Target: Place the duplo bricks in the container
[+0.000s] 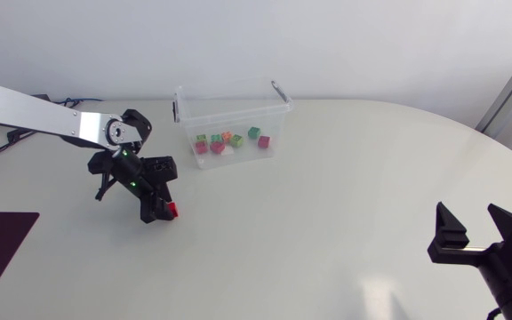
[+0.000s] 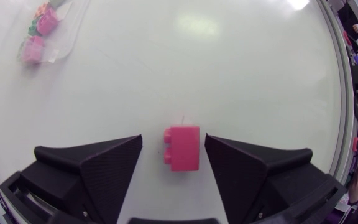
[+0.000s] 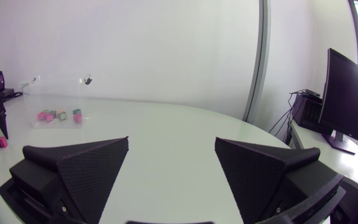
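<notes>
Left gripper (image 2: pixel 173 139) fingers (image 2: pixel 104 165): spread, nothing gripped. Tips down at the table (image 1: pixel 327 222). A red brick (image 2: pixel 182 148) lies on the table between them, studs sideways toward one finger. There is a clear gap on the stud side and a thin gap on the other; contact there is hard to rule out, but no squeeze is seen.

From the head view the left gripper (image 1: pixel 160 212) covers most of that brick (image 1: pixel 174 210); only a red corner shows.

Past the brick stands a clear container (image 1: pixel 229 93), upright, well apart from it. Small bricks (image 1: pixel 229 140) lie in it, pink, green and orange, blurred through the wall. Count uncertain.

Far right: the right gripper (image 1: pixel 468 222), partly cut off by the frame edge, is well apart from everything. Its own camera shows the right gripper (image 3: pixel 171 144) fingers wide apart, empty.
</notes>
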